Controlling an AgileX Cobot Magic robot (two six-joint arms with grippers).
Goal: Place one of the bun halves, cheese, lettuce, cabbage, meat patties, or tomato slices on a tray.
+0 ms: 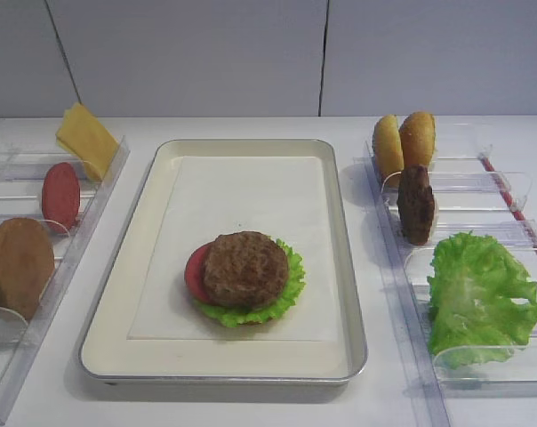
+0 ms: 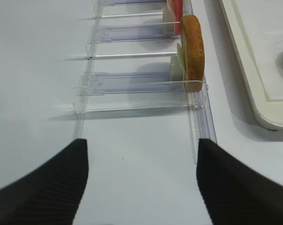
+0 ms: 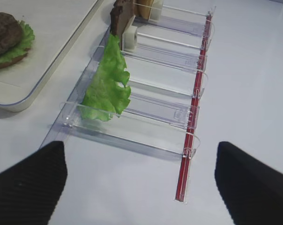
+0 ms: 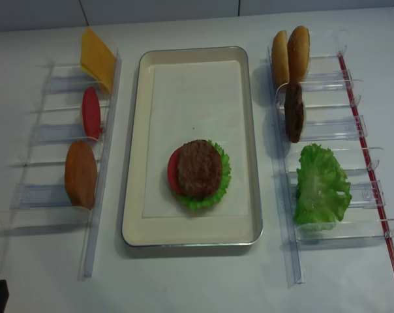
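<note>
Hovering spread and empty, the right end effector (image 3: 140, 180) hangs just short of the lettuce (image 3: 107, 82); left end effector (image 2: 141, 180) spread too.

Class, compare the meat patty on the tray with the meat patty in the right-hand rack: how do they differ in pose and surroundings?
The patty on the tray lies flat on top of a stack, over lettuce and a tomato slice; the patty in the rack stands on edge in a clear slot with nothing stacked on it. The first shows its round face from above, the second mostly its rim. Both are dark brown and rough.
</note>
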